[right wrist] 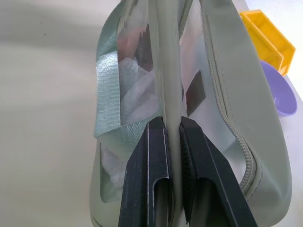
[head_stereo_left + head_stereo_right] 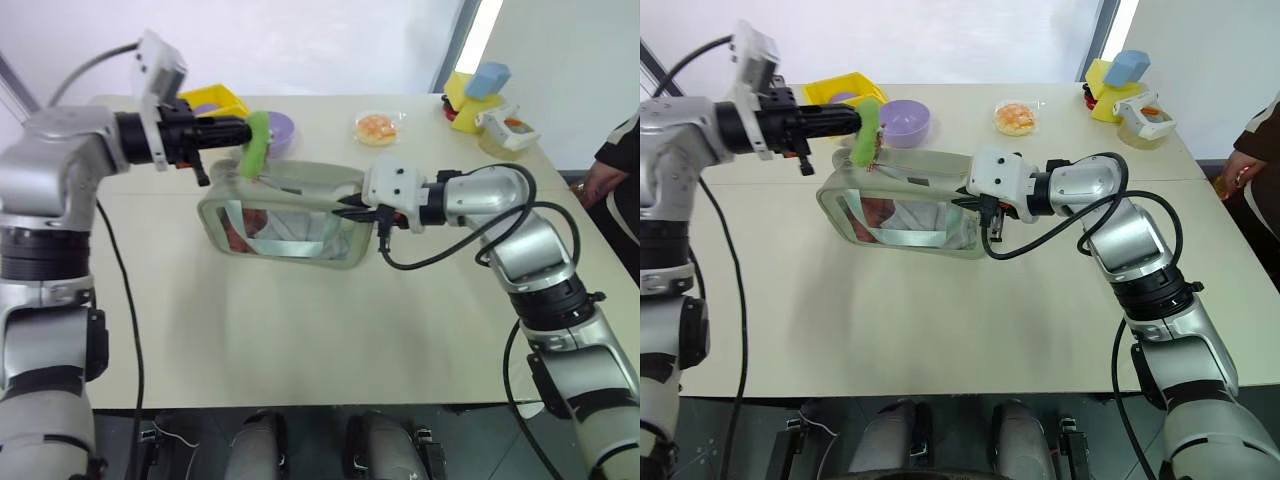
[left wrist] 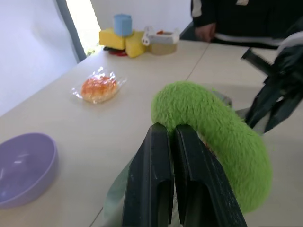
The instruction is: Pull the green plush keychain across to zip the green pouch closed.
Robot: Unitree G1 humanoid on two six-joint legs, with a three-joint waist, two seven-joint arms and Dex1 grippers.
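Observation:
The green pouch (image 2: 290, 215) is held just above the table, its clear front showing a mint strap and red contents. The green plush keychain (image 2: 257, 145) stands at the pouch's top left corner, and my left gripper (image 2: 245, 130) is shut on it. In the left wrist view the two black fingers (image 3: 156, 156) pinch the edge of the fuzzy ring (image 3: 213, 132). My right gripper (image 2: 345, 212) is shut on the pouch's right end. In the right wrist view its fingers (image 1: 149, 156) clamp the fabric seam (image 1: 171, 94) beside the zipper.
A purple bowl (image 2: 280, 130) and a yellow bin (image 2: 215, 100) sit just behind the keychain. A wrapped bun (image 2: 377, 127) lies at the back centre. A yellow and blue toy (image 2: 478, 95) and a small container (image 2: 508, 130) stand at the back right. A person (image 2: 615, 160) stands at the table's right edge.

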